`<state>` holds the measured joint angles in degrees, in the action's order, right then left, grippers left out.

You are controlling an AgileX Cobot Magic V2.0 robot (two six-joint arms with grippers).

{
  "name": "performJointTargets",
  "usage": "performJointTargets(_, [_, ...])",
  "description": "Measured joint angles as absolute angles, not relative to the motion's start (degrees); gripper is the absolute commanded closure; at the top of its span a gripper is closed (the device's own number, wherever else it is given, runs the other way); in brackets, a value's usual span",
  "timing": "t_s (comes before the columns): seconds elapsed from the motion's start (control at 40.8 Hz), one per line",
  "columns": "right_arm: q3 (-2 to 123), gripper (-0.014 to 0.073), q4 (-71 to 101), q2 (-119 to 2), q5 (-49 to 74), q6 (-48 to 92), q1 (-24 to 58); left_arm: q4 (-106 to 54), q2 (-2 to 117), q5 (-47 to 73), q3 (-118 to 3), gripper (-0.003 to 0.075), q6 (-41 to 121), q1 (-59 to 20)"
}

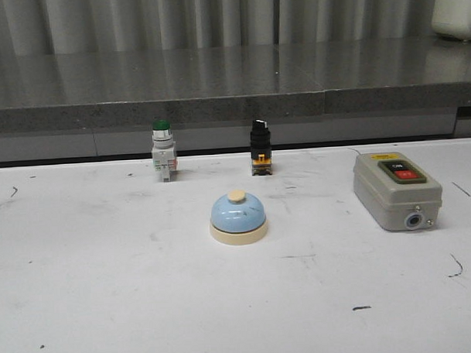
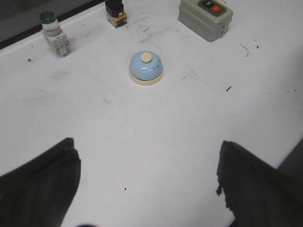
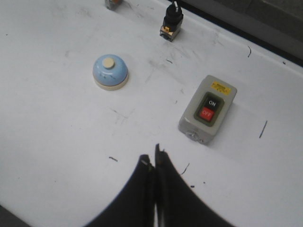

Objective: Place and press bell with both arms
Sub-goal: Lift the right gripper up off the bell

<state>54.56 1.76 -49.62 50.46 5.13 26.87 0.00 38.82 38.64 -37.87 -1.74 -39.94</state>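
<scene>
Front view: white scuffed bench with four items, no arms in frame. Small glossy light-blue dome bell on a cream round base with a cream button on top sits upright about mid-bench, free-standing, nothing touching it. Behind it to the left, small green-capped pushbutton on a grey-white body, upright near the back edge. Behind the bell and slightly right, black-knobbed selector switch with a yellow-and-black base, also upright near the back edge. Off to the right, well apart from the bell, grey rectangular switch box with a black ON button and a red button, lying flat, a round port on its front face. Grey ledge and curtain behind the bench.

Left wrist view: left hand spread wide, two dark fingers at the frame corners, bare bench between them, nothing held. Bell beyond the fingers, well apart from them, upright. Green-capped pushbutton, black switch and grey switch box further out near the bench's far edge.

Right wrist view: right hand pressed together, the two dark fingers meeting at the tips with only a thin seam between, nothing pinched. Hand sits above bare bench. Grey switch box near the fingertips but apart. Bell farther off, upright, untouched. Black switch beyond it; pushbutton mostly cropped.

No containers anywhere.
</scene>
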Motion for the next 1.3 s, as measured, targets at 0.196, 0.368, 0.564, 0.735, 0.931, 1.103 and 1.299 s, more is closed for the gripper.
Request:
performJointTargets(0.196, [48.0, 0.0663, 1.8, -41.3, 50.9, 5.1, 26.9, 0.0, 38.8, 38.6, -37.9, 0.0157, -1.7, -39.9])
performJointTargets(0.368, [46.9, 0.0663, 1.8, -39.0, 51.4, 5.1, 26.9, 0.0, 38.8, 38.6, -37.9, 0.019, -1.7, -39.9])
performJointTargets(0.564, [46.9, 0.0663, 1.8, -39.0, 51.4, 5.1, 26.9, 0.0, 38.8, 38.6, -37.9, 0.0428, -1.7, -39.9])
performJointTargets(0.735, [46.9, 0.0663, 1.8, -39.0, 51.4, 5.1, 26.9, 0.0, 38.8, 38.6, -37.9, 0.0634, -1.7, -39.9])
performJointTargets(0.931, [46.7, 0.0663, 1.8, -39.0, 51.4, 5.1, 26.9, 0.0, 38.8, 38.6, -37.9, 0.074, -1.7, -39.9])
performJointTargets(1.103, [46.7, 0.0663, 1.8, -39.0, 51.4, 5.1, 26.9, 0.0, 38.8, 38.6, -37.9, 0.074, -1.7, -39.9])
performJointTargets(1.299, [46.7, 0.0663, 1.8, -39.0, 51.4, 5.1, 26.9, 0.0, 38.8, 38.6, -37.9, 0.074, -1.7, -39.9])
